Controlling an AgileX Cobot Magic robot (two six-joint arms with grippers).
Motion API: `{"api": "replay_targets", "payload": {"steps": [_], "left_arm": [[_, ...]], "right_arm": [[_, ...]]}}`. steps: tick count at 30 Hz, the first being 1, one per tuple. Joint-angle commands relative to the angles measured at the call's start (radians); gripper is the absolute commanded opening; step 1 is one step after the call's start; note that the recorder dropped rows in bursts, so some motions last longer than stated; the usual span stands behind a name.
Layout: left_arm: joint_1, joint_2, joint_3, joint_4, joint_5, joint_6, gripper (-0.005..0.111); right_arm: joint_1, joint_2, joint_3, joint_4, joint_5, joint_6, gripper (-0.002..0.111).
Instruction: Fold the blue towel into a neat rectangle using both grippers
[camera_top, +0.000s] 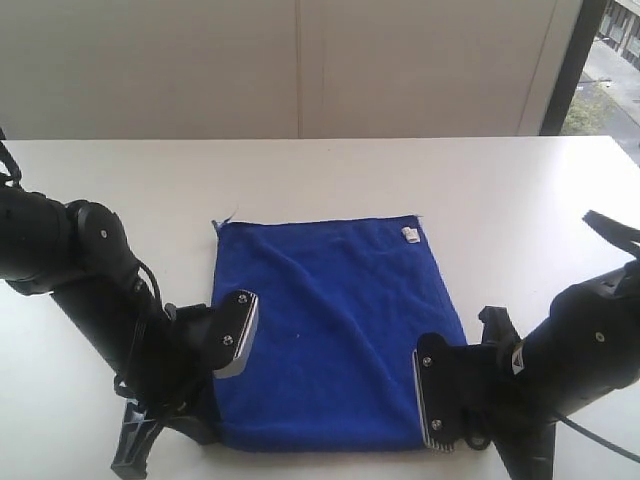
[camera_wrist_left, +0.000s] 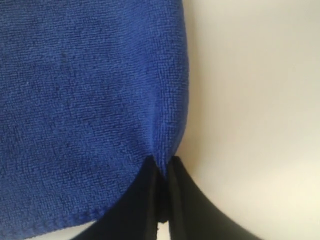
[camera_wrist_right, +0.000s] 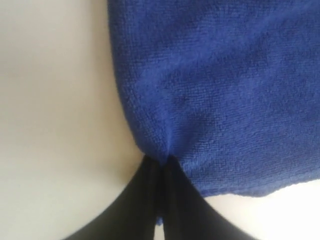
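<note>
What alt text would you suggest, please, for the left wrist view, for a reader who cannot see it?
The black left gripper is shut on a corner of the blue towel, puckering the cloth where it pinches. The rest of the towel lies flat on a pale table.

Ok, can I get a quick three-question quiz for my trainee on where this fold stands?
1. True or false: the blue towel is already folded in half.
2. In the exterior view, which corner of the towel has the white tag? A far right, B near left, C near right.
3. Fill in: left gripper and right gripper are each shut on ___.
Key: 1 false, it lies spread flat; 2 A; 3 the blue towel's edge.
</note>
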Motion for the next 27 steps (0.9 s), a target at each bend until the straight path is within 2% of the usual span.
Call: {"api": "replay_targets", "payload": {"steps": [1, 8, 12, 20, 27], "left_arm": [[-0.005, -0.005, 0.019, 0.021, 0.078, -0.011, 0.000], [-0.005, -0.089, 0.019, 0.021, 0.079, -0.095, 0.000], [-0.005, -0.107, 0.019, 0.021, 0.132, -0.106, 0.000], [-0.005, -0.116, 0.019, 0.021, 0.228, -0.244, 0.000], [-0.005, -0.152, 0.019, 0.026, 0.219, -0.248, 0.000]], "right_arm": [[0.001, 0.001, 0.003, -0.005, 0.047, 0.025, 0.000], [0.001, -0.080, -0.029, -0.005, 0.167, 0.160, 0.000], [0.001, -0.109, -0.029, 0.010, 0.270, 0.184, 0.000], [0.047, -0.163, -0.029, 0.035, 0.323, 0.288, 0.000], [0.047, -0.172, -0.030, 0.035, 0.329, 0.293, 0.000]]}}
